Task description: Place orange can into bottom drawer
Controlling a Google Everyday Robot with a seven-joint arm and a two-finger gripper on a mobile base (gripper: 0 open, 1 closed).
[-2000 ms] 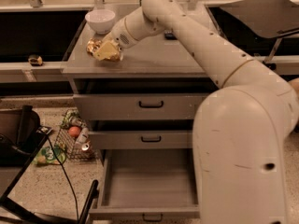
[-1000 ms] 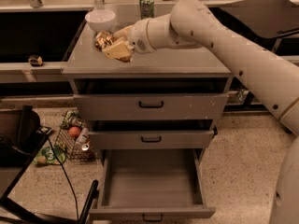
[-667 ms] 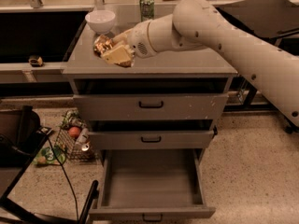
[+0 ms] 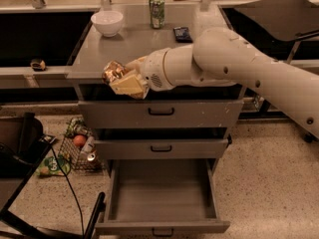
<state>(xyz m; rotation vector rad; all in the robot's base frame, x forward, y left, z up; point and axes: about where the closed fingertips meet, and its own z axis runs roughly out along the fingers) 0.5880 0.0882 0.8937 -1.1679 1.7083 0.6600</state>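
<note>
The orange can (image 4: 112, 71) is shiny, gold and wrinkly. My gripper (image 4: 123, 80) is shut on it and holds it in the air in front of the cabinet's top edge, left of centre, above the top drawer (image 4: 160, 113). The pale fingers (image 4: 130, 85) wrap the can from below and the right. The bottom drawer (image 4: 162, 194) is pulled out wide open, its grey inside bare, straight below and slightly right of the can. My white arm reaches in from the right.
On the cabinet top stand a white bowl (image 4: 107, 22), a green can (image 4: 157, 11) and a dark small object (image 4: 182, 33). A wire basket (image 4: 78, 149) with items sits on the floor at the left. A black frame (image 4: 30, 198) stands at lower left.
My gripper has lifted the orange can off the cabinet top and carried it forward, past the cabinet's front edge. The bottom drawer stays open.
</note>
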